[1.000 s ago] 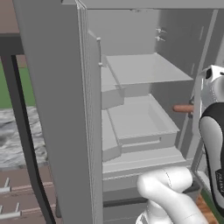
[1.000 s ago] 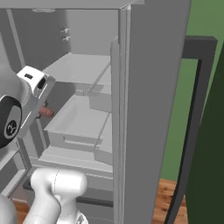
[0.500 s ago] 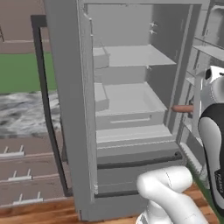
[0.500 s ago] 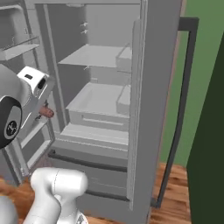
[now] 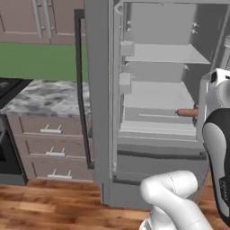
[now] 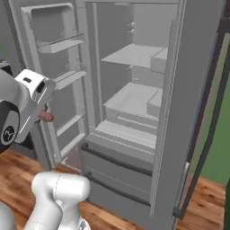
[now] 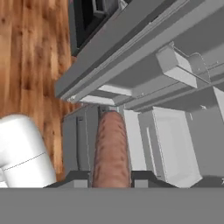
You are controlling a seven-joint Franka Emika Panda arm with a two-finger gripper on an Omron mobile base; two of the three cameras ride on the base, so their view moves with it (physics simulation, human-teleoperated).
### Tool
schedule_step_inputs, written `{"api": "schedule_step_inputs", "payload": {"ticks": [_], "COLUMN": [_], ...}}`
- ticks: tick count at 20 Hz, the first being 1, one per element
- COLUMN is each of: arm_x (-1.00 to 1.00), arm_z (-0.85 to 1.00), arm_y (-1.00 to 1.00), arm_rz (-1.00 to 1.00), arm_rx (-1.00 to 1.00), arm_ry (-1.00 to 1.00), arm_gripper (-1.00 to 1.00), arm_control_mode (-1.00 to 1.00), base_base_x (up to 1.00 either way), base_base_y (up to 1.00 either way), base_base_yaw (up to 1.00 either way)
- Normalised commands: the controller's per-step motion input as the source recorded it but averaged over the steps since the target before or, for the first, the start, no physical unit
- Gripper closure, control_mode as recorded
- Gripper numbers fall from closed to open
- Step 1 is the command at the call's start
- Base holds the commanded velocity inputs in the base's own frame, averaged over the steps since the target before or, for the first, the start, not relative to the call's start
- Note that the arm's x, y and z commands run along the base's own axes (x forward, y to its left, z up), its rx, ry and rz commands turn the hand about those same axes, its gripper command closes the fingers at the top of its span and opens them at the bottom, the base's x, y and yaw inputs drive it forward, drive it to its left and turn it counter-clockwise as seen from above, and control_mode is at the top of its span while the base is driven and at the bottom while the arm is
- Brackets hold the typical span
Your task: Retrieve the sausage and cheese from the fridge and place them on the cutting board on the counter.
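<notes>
Sausage, a thin reddish-brown link, sits clamped in the closed claw while the base has swung away from the grey open fridge, counter-bound.

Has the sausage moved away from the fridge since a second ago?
Yes. The sausage, clamped in the gripper, was deep at the fridge shelves; now it sits back from them, since the base pulled away with it.
</notes>
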Motion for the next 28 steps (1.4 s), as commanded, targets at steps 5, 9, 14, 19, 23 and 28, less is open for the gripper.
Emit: {"api": "schedule_step_inputs", "payload": {"ticks": [5,9,14,19,23,28], "arm_x": [0.0,0.0,0.0,0.0,0.0,0.0], "arm_z": [0.0,0.0,0.0,0.0,0.0,0.0], "arm_y": [0.0,0.0,0.0,0.0,0.0,0.0], "arm_rz": [0.0,0.0,0.0,0.0,0.0,0.0], "arm_rx": [0.0,0.0,0.0,0.0,0.0,0.0], "arm_ry": [0.0,0.0,0.0,0.0,0.0,0.0], "arm_gripper": [1.0,1.0,1.0,1.0,1.0,1.0], "arm_control_mode": [1.0,1.0,1.0,1.0,1.0,1.0], "base_base_x": [-0.11,-0.15,-0.13,0.02,0.35,0.47], "base_base_y": [0.0,0.09,0.37,0.67,0.89,0.76], "base_base_yaw": [0.64,0.66,0.67,0.62,0.54,0.57]}}
